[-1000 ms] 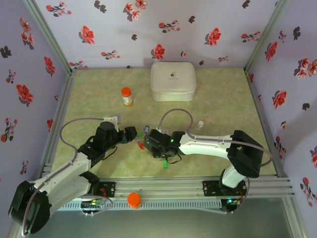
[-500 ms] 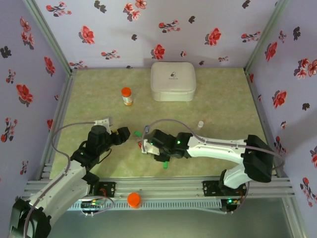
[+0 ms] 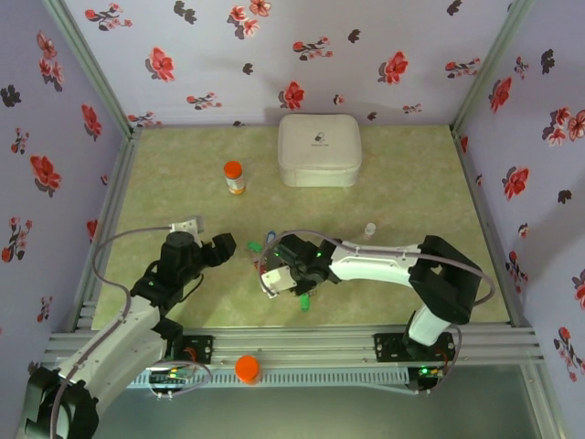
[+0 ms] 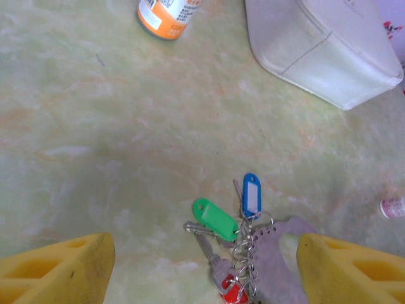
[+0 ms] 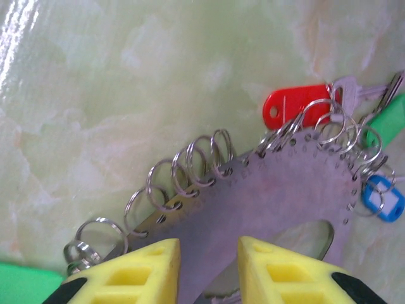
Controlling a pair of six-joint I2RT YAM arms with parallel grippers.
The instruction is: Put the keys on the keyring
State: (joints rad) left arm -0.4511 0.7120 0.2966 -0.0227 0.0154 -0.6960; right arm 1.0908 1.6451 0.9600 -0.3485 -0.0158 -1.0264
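The keyring (image 5: 278,183) is a flat grey metal plate edged with several small split rings. My right gripper (image 5: 209,253) is part open over its near part. Keys with red (image 5: 294,104), blue (image 5: 383,196) and green (image 5: 383,123) tags hang at its far end. In the top view the right gripper (image 3: 279,265) is over the keyring (image 3: 269,277) mid-table. Another green-tagged key (image 3: 303,304) lies beside the right wrist. My left gripper (image 4: 202,253) is open just short of the green tag (image 4: 215,218), blue tag (image 4: 251,195) and keyring (image 4: 275,266); it sits left of them (image 3: 222,249).
An orange-capped bottle (image 3: 235,176) stands at the back left, and a white zip case (image 3: 319,149) at the back middle. A small white cap (image 3: 370,229) lies right of the keyring. An orange knob (image 3: 247,368) sits on the front rail.
The left gripper has drawn back to the left, away from the keyring. The right gripper has turned, with the keyring under it.
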